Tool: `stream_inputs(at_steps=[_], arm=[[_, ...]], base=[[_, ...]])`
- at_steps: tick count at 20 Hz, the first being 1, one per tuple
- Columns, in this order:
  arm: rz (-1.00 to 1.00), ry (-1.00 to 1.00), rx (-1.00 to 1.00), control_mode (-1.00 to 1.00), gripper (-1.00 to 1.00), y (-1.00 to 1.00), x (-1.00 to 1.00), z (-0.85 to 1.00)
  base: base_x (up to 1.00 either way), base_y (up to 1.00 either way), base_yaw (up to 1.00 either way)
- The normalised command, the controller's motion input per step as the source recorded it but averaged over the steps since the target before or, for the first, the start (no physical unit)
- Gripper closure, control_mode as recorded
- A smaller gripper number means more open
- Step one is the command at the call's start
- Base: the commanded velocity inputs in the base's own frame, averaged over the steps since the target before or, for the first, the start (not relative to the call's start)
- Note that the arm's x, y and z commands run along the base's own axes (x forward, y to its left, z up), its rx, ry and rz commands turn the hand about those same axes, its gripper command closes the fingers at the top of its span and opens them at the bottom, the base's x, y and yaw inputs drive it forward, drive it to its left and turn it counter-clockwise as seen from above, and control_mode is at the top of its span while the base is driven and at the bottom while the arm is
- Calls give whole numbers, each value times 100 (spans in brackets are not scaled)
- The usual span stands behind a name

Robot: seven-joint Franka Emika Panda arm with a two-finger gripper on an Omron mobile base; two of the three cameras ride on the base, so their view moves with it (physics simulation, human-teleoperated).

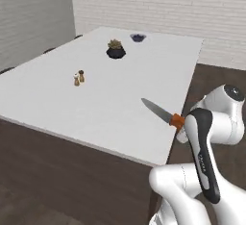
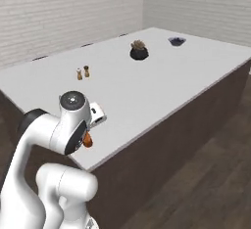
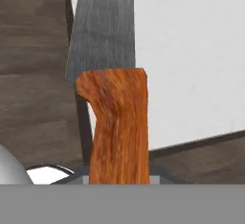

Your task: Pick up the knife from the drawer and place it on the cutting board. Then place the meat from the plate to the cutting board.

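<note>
My gripper [image 1: 179, 126] is shut on the knife's orange handle [image 1: 177, 120]. The knife [image 1: 158, 110] is held in the air over the near right corner of the white counter [image 1: 96, 99], its silver-grey blade pointing out over the top. In the hand view the handle [image 3: 119, 127] rises from between the jaws and the blade [image 3: 103, 27] runs up along the counter's edge. From the right base view only a bit of orange handle [image 2: 87, 140] shows behind the arm. The drawer, the cutting board, the meat and the plate are out of view.
On the counter stand two small shakers [image 1: 79, 78], a plant in a dark pot [image 1: 116, 50] and a dark bowl [image 1: 138, 37] at the far end. Dark wooden floor surrounds the counter. White brick walls close off the back and left.
</note>
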Motion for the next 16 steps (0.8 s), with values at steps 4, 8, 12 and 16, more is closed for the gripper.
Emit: stream_inputs(at_steps=[4,8,12,16], arm=[[0,0,0,100,100,0,0,0],[0,0,0,100,100,0,0,0],[0,0,0,100,100,0,0,0],[0,0,0,100,100,0,0,0]], base=[[0,-72,-63],[0,-71,-63],[3,-44,-65],[44,-26,-46]])
